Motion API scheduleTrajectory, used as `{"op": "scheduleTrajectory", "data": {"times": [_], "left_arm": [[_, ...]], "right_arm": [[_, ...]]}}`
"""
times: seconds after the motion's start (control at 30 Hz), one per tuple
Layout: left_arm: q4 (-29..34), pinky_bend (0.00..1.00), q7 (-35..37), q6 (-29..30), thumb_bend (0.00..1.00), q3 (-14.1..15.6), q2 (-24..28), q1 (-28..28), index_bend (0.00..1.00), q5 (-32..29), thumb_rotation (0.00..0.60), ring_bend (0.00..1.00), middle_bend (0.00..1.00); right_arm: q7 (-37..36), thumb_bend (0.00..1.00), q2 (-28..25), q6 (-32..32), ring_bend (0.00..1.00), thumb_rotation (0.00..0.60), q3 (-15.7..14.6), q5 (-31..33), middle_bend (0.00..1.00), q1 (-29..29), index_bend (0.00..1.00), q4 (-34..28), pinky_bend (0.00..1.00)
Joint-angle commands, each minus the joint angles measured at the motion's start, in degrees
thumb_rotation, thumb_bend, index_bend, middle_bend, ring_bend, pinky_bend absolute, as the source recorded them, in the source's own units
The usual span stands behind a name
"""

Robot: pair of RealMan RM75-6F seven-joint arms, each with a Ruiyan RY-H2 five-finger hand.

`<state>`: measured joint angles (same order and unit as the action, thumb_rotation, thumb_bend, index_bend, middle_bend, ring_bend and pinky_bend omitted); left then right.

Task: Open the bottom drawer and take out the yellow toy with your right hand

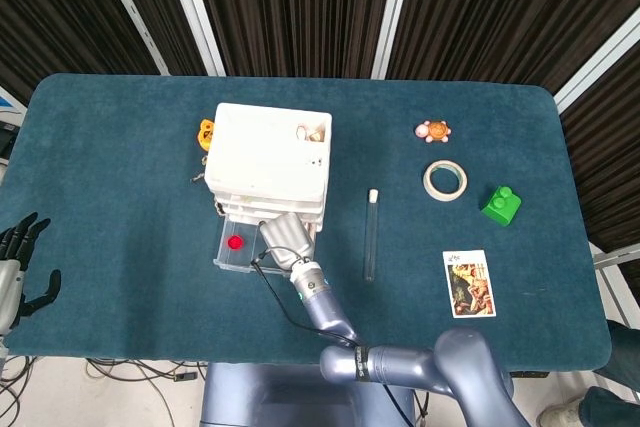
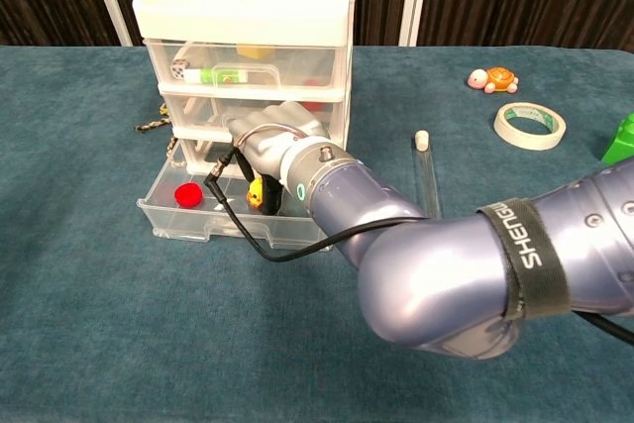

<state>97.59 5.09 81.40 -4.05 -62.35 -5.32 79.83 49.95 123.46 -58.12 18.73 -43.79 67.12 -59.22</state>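
Drawer unit: white, three clear-fronted drawers stacked [image 2: 248,56], standing left of centre on the blue table [image 1: 120,227].
Bottom drawer: pulled out toward the robot [image 2: 188,225], clear walls, contents on show from both cameras.
In the bottom drawer: a red round piece [image 2: 185,194] near its left end; above the drawer, the yellow toy [image 2: 257,190] further right, right up against the right hand.
Right hand: above the open drawer [image 2: 272,141], back of the hand toward the chest camera, fingers reaching down around the yellow toy; they hold it up.
Yellow toy, position: at the right hand, held up over the drawer.
Top drawer: closed, a die, a green and white tube and something yellow behind the clear front [image 2: 238,74].
Middle drawer: closed, mostly hidden by the hand.
Left hand: off at the left edge of the head view [image 1: 18,267], dark fingers spread apart, holding nothing, well away from the drawers.
Rest of the table: orange toy [image 1: 206,132] just left of the unit; test tube [image 1: 371,237], turtle toy [image 1: 434,131], tape roll [image 1: 444,180], green block [image 1: 500,204], picture card [image 1: 468,283] out to the right.
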Motion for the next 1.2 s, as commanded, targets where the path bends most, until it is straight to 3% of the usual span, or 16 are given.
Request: {"op": "scheduleTrajectory", "data": {"times": [0.03, 0.47, 0.83, 1.2], "left_arm": [[0.0, 0.00, -0.1, -0.2, 0.48, 0.1, 0.1, 0.0, 0.08, 0.0, 0.600, 0.00, 0.00], [0.2, 0.00, -0.1, -0.4, 0.48, 0.2, 0.2, -0.1, 0.08, 0.0, 0.600, 0.00, 0.00], [0.4, 0.00, -0.2, -0.6, 0.48, 0.3, 0.3, -0.1, 0.08, -0.1, 0.600, 0.00, 0.00], [0.5, 0.00, -0.2, -0.9, 0.48, 0.4, 0.4, -0.2, 0.08, -0.1, 0.600, 0.00, 0.00]], "right_arm": [[0.6, 0.32, 0.4, -0.3, 1.00, 0.600, -0.7, -1.2, 1.00, -0.1, 0.48, 0.9, 1.00], [2.5, 0.33, 0.9, -0.4, 1.00, 0.600, -0.9, -3.8, 1.00, -0.8, 0.48, 1.5, 1.00], [2.9, 0.41, 1.4, -0.6, 1.00, 0.600, -0.7, -5.9, 1.00, -1.5, 0.53, 1.7, 1.00], [2.9, 0.42, -1.5, -1.0, 1.00, 0.600, 0.2, -5.9, 1.00, -3.6, 0.54, -5.4, 1.00]]}}
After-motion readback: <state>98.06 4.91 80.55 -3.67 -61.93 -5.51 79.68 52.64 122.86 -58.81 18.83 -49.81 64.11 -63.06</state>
